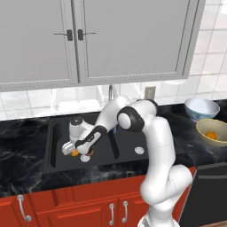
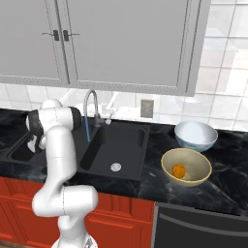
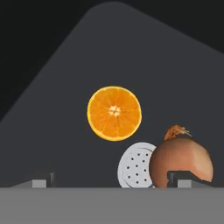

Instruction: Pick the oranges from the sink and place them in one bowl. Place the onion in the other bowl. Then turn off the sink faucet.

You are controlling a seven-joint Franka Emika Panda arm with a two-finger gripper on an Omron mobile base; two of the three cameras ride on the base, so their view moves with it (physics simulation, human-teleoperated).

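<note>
Pincer [image 3: 113, 181]: jaws spread wide, nothing between them; it hangs low in the left basin of the sink [image 1: 57, 133], pointing down at the floor of the basin.
Orange in sink [image 3: 114, 113]: lies on the basin floor, cut face up in the hand view, just beside the drain [image 3: 135, 166] and apart from both fingertips.
Onion [image 3: 181, 162]: reddish-brown, papery tuft on top, overlaps the drain's edge; the right fingertip [image 3: 188, 179] stands in front of it, contact cannot be told.
Second orange [image 2: 179, 170]: sits inside the yellow-tan bowl [image 2: 198, 160] on the counter [image 2: 227, 189], right of the sink.
Pale blue-white bowl [image 2: 195, 136]: on the counter just behind the yellow-tan bowl; contents not visible.
Faucet [image 2: 90, 112]: silver gooseneck behind the sink, a thin blue stream falling from the spout.
Arm: bends from the base over the sink's front edge, down into the left basin.
</note>
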